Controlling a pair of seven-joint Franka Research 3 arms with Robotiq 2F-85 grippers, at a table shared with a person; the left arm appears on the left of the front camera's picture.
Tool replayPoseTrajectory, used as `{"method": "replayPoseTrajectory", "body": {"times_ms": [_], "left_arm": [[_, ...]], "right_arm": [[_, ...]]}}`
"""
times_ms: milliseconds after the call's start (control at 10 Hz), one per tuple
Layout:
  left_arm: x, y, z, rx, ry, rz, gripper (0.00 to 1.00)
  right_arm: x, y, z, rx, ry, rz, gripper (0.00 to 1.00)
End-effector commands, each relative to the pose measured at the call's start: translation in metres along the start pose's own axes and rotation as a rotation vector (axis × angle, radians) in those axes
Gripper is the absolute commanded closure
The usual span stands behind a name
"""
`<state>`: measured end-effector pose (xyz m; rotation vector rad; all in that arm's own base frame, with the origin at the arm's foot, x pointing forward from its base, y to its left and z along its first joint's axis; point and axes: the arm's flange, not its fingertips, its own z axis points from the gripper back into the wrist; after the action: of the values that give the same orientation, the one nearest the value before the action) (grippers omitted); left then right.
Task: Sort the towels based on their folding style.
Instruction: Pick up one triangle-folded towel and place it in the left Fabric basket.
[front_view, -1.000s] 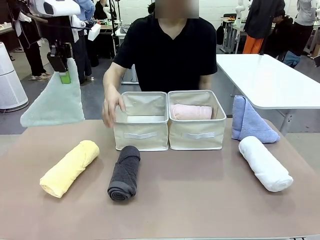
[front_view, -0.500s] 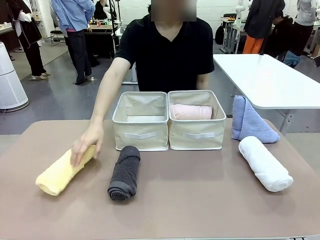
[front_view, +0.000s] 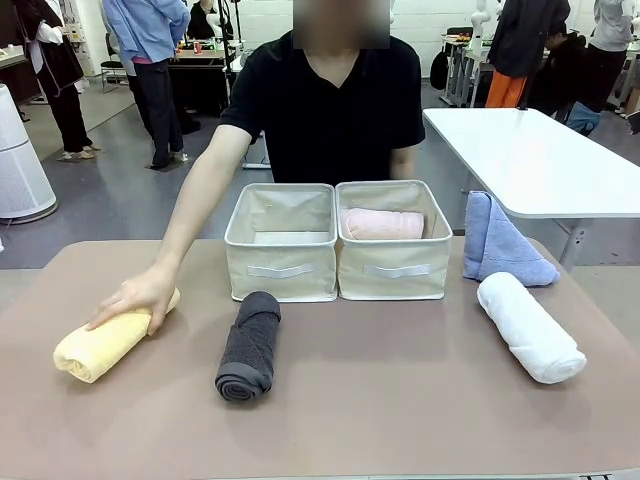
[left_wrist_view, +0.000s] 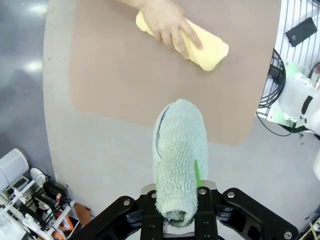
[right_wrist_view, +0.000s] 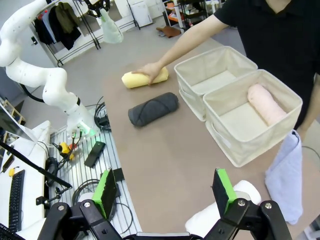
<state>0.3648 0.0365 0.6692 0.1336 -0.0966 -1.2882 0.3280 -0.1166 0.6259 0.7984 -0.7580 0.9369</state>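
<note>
**Left pincer (left_wrist_view: 180, 212) gripping the teal towel (left_wrist_view: 179, 145) above the table's corner**

The left pincer is closed on one end of the teal towel at the bottom centre of the left wrist view. The cloth is hanging away from it, over the floor just past the table's (left_wrist_view: 125, 75) edge. It is probably being held high so the loose fold is clearing everything below.

The right pincer (right_wrist_view: 164, 192) is standing wide open at the bottom of the right wrist view, gripping nothing. It is hovering near the white towel (front_view: 530, 325), perhaps getting ready for it.

At the left of the front view, the person's hand (front_view: 135, 295) is pressing on the yellow towel (front_view: 105, 340), apparently steadying or turning the roll.

The pink towel (front_view: 382, 222) is lying in the right-hand bin (front_view: 395, 270), so that bin is seemingly collecting rolls. The left-hand bin (front_view: 280, 265) is likely waiting for the triangle folds, the teal one among them.

The grey towel (front_view: 250, 345) is lying in front of the left-hand bin. The blue towel (front_view: 500, 245) is leaning upright at the right of the bins, just behind the white roll.
</note>
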Motion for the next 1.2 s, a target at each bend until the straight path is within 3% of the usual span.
{"method": "replayPoseTrajectory", "body": {"times_ms": [0, 1100], "left_arm": [[-0.006, -0.003, 0.000, 0.021, -0.024, 0.025, 0.81], [0.005, 0.004, 0.002, 0.016, -0.027, 0.015, 0.81]], "right_arm": [[-0.001, 0.001, -0.001, 0.010, -0.010, 0.007, 0.00], [-0.001, 0.001, -0.001, 0.010, -0.010, 0.007, 0.00]]}}
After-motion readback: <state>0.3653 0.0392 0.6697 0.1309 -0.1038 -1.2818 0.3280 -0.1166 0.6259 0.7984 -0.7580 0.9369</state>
